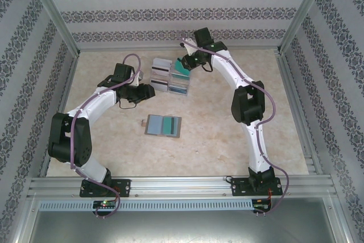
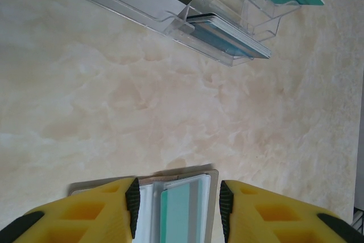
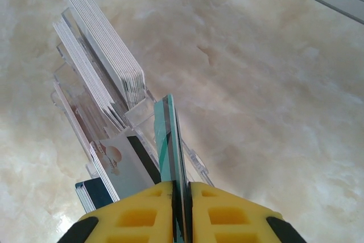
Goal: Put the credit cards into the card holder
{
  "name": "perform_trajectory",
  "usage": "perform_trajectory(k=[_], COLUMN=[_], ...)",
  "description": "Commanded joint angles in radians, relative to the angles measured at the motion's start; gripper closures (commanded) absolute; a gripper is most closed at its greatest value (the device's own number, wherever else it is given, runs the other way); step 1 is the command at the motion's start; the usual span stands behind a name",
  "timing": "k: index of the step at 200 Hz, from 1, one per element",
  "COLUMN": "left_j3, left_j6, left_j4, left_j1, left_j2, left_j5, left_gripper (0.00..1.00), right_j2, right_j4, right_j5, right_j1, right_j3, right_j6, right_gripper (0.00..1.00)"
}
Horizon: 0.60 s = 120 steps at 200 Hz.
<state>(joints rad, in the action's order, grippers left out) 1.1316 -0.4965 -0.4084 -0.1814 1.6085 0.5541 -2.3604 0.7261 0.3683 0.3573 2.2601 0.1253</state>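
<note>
Teal plastic sits clamped edge-on in the right hand (image 3: pixel 181 189). Its jaws are pressed flat on a teal card (image 3: pixel 168 135), which stands over the far right corner of the clear tray (image 2: pixel 176 24). Whether that pinch takes one card or two, the thin edge-on view does not let me say. The left hand (image 2: pixel 179 208) is released, jaws apart and grasping nothing, poised above the tabletop (image 1: pixel 210 140) just left of the tray.

The card holder (image 1: pixel 153 124) lies open and flat on the tabletop, nearer the arm bases and well apart from the tray. A second teal card (image 1: pixel 169 125) lies on its right half.

Step in hand, by my judgement: the pick is made and the carry to the holder is pending. The next move calls for bringing the card toward the holder, turning it from edge-on to nearly flat, and lining its leading edge with a pocket mouth. The left hand would do well to steady the holder against sliding.

The overhead camera gives the spacing of tray, holder and both arms, which the wrist cameras do not convey. The right wrist camera confirms the closed grip and shows the white cards (image 3: pixel 102 66) stacked on edge in the tray. The left wrist camera frames the holder between its own fingers, close enough to read the pocket edges.
</note>
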Motion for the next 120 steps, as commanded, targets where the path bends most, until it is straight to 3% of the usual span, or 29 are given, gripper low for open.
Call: perform_trajectory(k=[1,83,120], left_j3=[0.026,0.025,0.067], left_j6=[0.014,0.015,0.014], left_j4=[0.022,0.023,0.021], left_j1=[0.01,0.01,0.01], left_j2=[-0.009,-0.005,0.011], left_j5=[0.017,0.024,0.024], left_gripper=[0.56,0.56,0.56], right_j2=[0.042,0.036,0.052], right_j4=[-0.031,-0.04,-0.065], right_j5=[0.042,0.029,0.032], right_j1=[-0.009,-0.008,-0.005], right_j3=[-0.008,-0.013,-0.037], right_j6=[-0.029,-0.037,-0.026], right_gripper=[0.85,0.84,0.95])
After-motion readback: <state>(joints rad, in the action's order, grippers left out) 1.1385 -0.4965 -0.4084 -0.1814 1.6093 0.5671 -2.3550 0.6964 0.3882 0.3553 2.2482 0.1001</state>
